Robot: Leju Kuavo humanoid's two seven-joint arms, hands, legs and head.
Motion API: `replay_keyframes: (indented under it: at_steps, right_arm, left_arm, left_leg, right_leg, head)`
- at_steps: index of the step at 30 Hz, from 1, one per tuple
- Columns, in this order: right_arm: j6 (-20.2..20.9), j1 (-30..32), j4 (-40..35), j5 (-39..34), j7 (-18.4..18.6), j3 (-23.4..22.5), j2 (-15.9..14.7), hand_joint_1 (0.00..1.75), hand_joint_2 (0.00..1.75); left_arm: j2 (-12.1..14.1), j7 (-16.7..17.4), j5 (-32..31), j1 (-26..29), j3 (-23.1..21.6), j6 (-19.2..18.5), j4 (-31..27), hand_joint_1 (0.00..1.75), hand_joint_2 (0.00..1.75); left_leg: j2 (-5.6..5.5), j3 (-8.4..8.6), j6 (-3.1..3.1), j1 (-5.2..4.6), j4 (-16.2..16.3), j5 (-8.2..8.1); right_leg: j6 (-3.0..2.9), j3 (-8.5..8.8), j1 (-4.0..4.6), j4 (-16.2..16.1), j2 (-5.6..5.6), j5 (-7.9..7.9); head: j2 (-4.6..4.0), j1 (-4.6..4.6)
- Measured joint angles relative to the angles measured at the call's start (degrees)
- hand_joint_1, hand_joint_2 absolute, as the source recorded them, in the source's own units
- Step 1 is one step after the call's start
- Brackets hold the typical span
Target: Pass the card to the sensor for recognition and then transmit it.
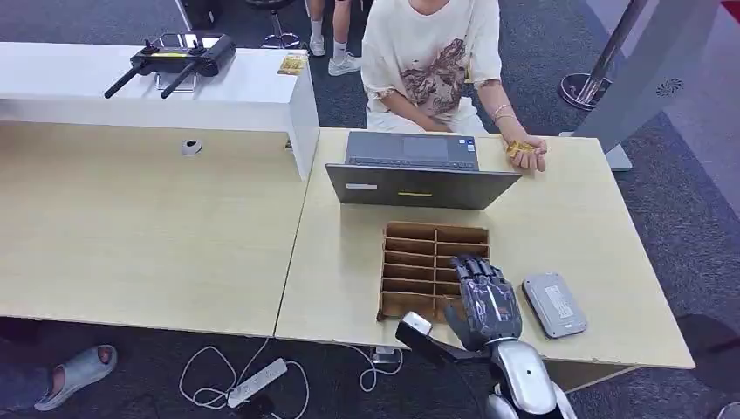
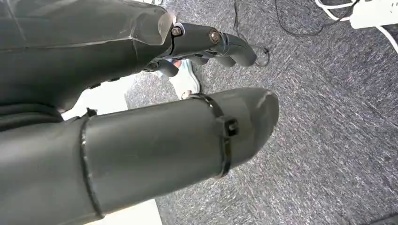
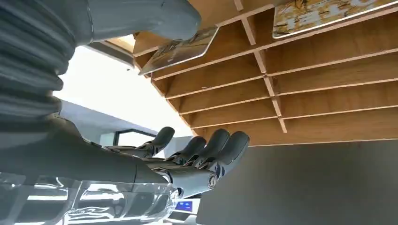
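Head view: the right hand [image 1: 485, 301] hovers over the right-hand column of the wooden rack [image 1: 410, 262], fingers pointing away from the robot toward the laptop [image 1: 421, 170]. The rack stands on the table [image 1: 602, 227] between the laptop and the near edge. A grey sensor [image 1: 553, 305] lies flat just right of the hand, apart from the rack. A person [image 1: 432, 61] sits behind the laptop and rests a hand [image 1: 530, 154] holding a yellow card-like item [image 1: 520, 148] on the far table edge. A controller [image 1: 171, 58] with two antennas sits on the white counter [image 1: 253, 92] at left.

Left wrist view: the left hand [image 2: 202, 44] hangs over grey carpet [image 2: 328, 117]. Its fingers [image 2: 234, 49] are extended and nothing shows in them (open, empty). A white power strip [image 2: 375, 14] lies on the carpet.

Right wrist view: the right hand's thumb [image 3: 155, 18] sits beside a card [image 3: 180, 49] lying in a rack slot; whether they touch cannot be determined. The fingers [image 3: 220, 147] extend apart from the thumb and hold nothing (hand open). A second card [image 3: 324, 14] lies in the neighbouring slot.
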Motion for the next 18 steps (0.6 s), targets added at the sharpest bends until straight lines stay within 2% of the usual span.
replay_keyframes:
  at_steps: [8,14,18]
  right_arm:
    - [-0.02,0.16,-0.02,0.87,0.77,-0.09,0.02,0.56,1.75]
    - [-0.02,0.48,-0.02,0.89,0.81,-0.35,0.0,0.47,1.75]
    - [-0.02,0.82,-0.02,0.9,0.81,-0.52,0.0,0.49,1.75]
  left_arm:
    - [0.04,0.0,0.33,0.0,0.0,-0.02,0.0,0.0,0.0]
    - [0.15,0.02,0.28,-0.01,0.0,-0.13,0.0,0.0,0.0]
    - [0.15,0.18,0.26,-0.03,0.0,-0.15,0.0,0.0,0.0]
  left_leg:
    - [0.01,0.0,0.0,0.0,0.0,0.0]
    - [0.01,0.01,0.0,0.0,0.0,0.0]
    - [0.02,0.0,0.0,0.0,0.0,0.0]
  right_leg:
    - [0.0,0.0,0.0,0.0,0.01,0.0]
    - [0.0,-0.01,0.0,0.0,0.01,0.0]
    - [0.0,-0.01,0.0,0.0,0.01,0.0]
  head:
    - [0.0,0.0]
    - [0.0,0.0]
    - [0.0,0.0]
